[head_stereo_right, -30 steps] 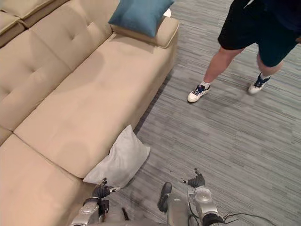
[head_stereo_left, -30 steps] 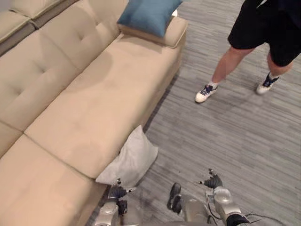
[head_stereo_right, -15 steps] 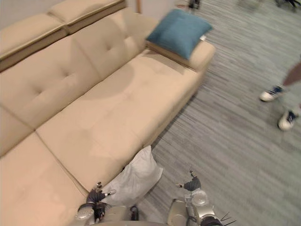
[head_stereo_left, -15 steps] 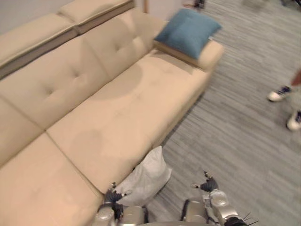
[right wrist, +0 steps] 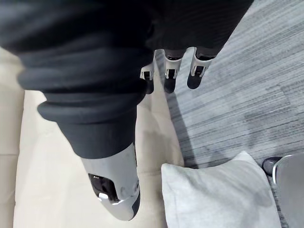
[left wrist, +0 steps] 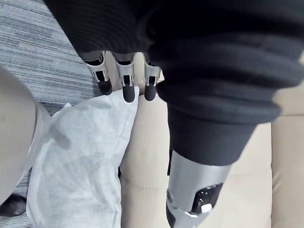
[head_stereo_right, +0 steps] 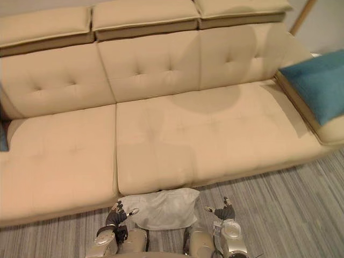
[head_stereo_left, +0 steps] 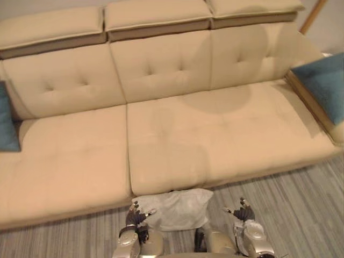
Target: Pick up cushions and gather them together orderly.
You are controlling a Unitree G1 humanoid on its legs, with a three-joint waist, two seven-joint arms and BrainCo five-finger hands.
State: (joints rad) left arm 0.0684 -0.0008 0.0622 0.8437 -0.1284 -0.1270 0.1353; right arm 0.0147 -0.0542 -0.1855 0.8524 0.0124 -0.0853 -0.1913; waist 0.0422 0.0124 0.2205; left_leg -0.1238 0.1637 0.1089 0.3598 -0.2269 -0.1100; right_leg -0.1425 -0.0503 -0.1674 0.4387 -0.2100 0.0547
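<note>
A pale grey cushion lies on the floor against the front of the beige sofa. A blue cushion rests on the sofa's right armrest. Another blue cushion shows at the sofa's left end. My left hand hangs by the grey cushion's left corner, fingers relaxed and holding nothing. My right hand hangs just right of it, also open and empty. In the left wrist view the fingers hover over the grey cushion. The right wrist view has the fingers above the carpet, with the grey cushion beside them.
The sofa has two seat sections and tufted backs. Grey striped carpet runs along its front. A wooden pole leans at the far right behind the armrest.
The whole picture has swung to the left, so the camera moved: the full sofa front now faces me and the person is out of sight. Both hands stay low by the grey cushion.
</note>
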